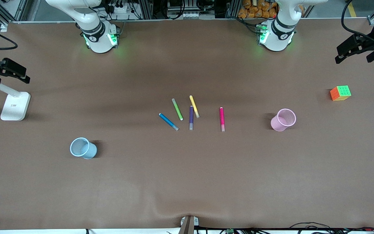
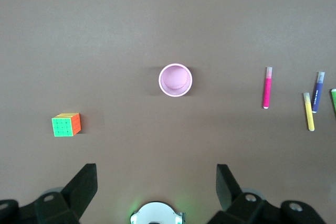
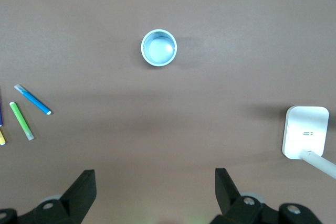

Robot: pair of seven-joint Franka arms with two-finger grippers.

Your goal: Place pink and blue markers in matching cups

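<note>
The pink marker (image 1: 222,119) (image 2: 266,87) and the blue marker (image 1: 168,122) (image 3: 32,99) lie flat near the table's middle. The pale pink cup (image 1: 283,119) (image 2: 175,80) stands upright toward the left arm's end. The pale blue cup (image 1: 83,148) (image 3: 159,48) stands upright toward the right arm's end, nearer the front camera. Both cups hold nothing. My left gripper (image 1: 339,53) (image 2: 156,179) hangs open, high over the table's left-arm end. At the right-arm end my right gripper (image 1: 24,74) (image 3: 155,182) is raised and open too, with nothing between its fingers.
A green marker (image 1: 177,109), a yellow marker (image 1: 194,106) and a dark purple marker (image 1: 191,117) lie between the blue and pink ones. A colourful puzzle cube (image 1: 340,93) sits beside the pink cup. A white stand (image 1: 15,105) is under the right gripper.
</note>
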